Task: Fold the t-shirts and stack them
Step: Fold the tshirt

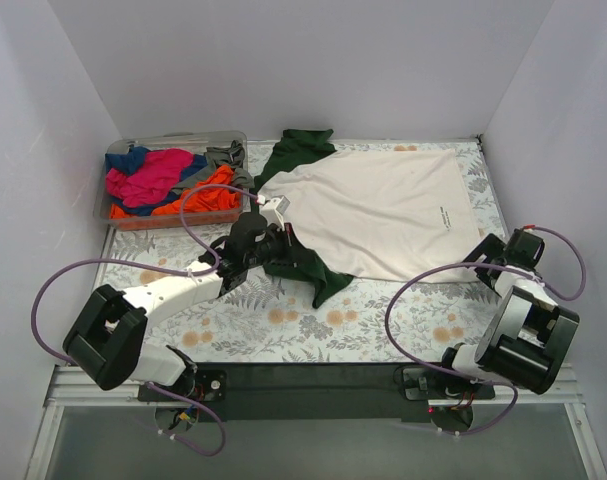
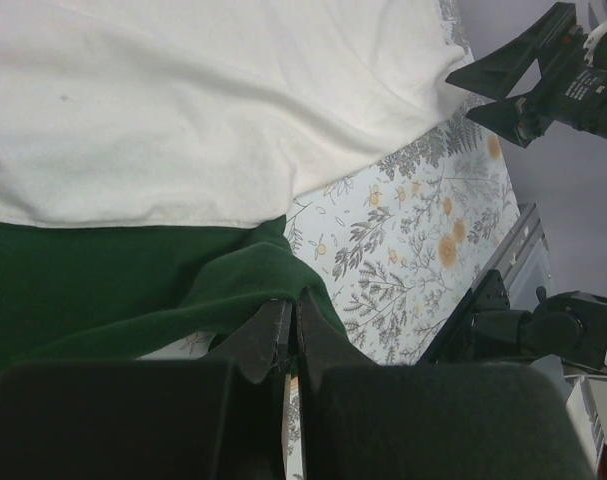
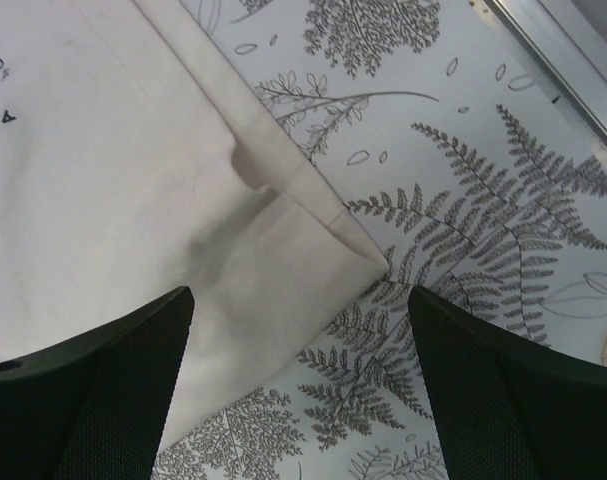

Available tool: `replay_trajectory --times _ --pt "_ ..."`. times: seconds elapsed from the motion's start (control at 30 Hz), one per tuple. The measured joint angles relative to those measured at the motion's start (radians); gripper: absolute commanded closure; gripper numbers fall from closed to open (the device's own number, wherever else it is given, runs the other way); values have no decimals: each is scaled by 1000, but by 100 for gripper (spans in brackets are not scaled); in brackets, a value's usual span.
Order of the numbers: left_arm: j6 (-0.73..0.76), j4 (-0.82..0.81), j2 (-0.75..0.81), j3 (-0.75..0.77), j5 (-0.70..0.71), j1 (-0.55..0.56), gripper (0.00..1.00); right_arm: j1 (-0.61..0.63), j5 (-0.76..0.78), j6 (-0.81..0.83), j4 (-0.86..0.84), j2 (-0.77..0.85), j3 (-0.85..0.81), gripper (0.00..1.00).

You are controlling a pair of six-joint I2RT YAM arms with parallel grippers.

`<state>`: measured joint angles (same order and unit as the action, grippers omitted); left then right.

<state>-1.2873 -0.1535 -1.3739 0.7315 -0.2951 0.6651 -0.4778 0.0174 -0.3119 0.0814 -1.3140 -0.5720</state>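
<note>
On my feed the fern-and-flower counter [image 1: 283, 320] carries two things: a cream t-shirt [image 1: 383, 210] spread over its far right part, dark green sleeves [image 1: 303, 145] toward the middle, and a clear plastic bin [image 1: 173, 137] in the far-left corner.

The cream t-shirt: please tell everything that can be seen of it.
The cream t-shirt lies spread nearly flat on the floral table; it looks like soft cloth. Its two sleeves are dark green, one at the far side, one near; small dark print sits close to the hem. The fingers of the left gripper are shut on the near sleeve; the open right gripper hangs over a hem corner.
</note>
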Motion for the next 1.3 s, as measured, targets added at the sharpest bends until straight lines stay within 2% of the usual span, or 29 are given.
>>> replay_trajectory --times 0.4,0.7,0.97,1.07,1.1,1.3 --pt "8 19 11 -2 11 0 100 -6 30 -27 -100 -5 42 36" --pt "9 19 16 -3 18 0 100 -14 69 -33 -111 -7 54 61" --pt "11 19 16 -3 23 0 100 -27 70 -34 -175 -34 60 68" --pt "13 19 16 -3 23 0 100 -31 70 -32 -192 -42 63 85" --pt "13 19 16 -3 23 0 100 -32 71 -32 -194 -45 64 97" --pt "16 19 16 -3 23 0 100 -33 65 -30 -200 -43 69 99"
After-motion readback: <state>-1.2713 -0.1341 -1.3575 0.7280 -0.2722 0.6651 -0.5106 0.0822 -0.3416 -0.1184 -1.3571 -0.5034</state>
